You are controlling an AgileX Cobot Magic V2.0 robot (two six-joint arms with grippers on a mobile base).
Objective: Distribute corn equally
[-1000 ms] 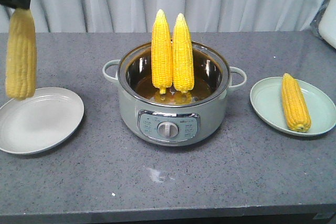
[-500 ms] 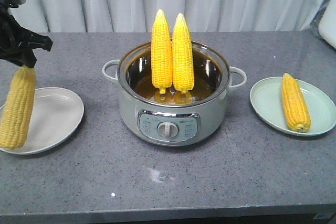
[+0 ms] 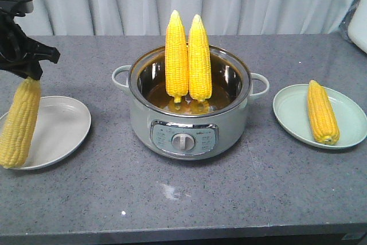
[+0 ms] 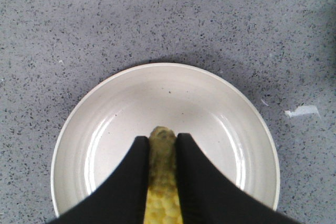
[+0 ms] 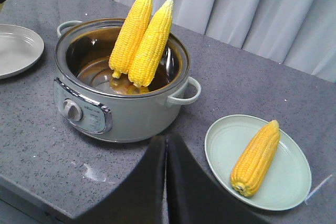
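Observation:
My left gripper (image 3: 30,73) is shut on the pointed tip of a yellow corn cob (image 3: 20,123), which hangs tilted over the left side of a white plate (image 3: 60,127). In the left wrist view the cob's tip (image 4: 161,139) is pinched between the black fingers (image 4: 128,182) above that plate (image 4: 210,103). Two more cobs (image 3: 187,57) stand upright in a grey-green pot (image 3: 189,124) at the table's centre. A fourth cob (image 3: 322,112) lies on a pale green plate (image 3: 289,110) at the right. My right gripper (image 5: 166,142) is shut and empty, held high above table height, out of the front view.
The pot (image 5: 121,108) has side handles and a front dial (image 3: 182,142). A grey curtain hangs behind the speckled table. A white smudge (image 3: 170,191) marks the tabletop near the front edge.
The left gripper has come down with its cob, from high above the white plate to low over the plate's left side. The cob now tilts. Nothing else moved.

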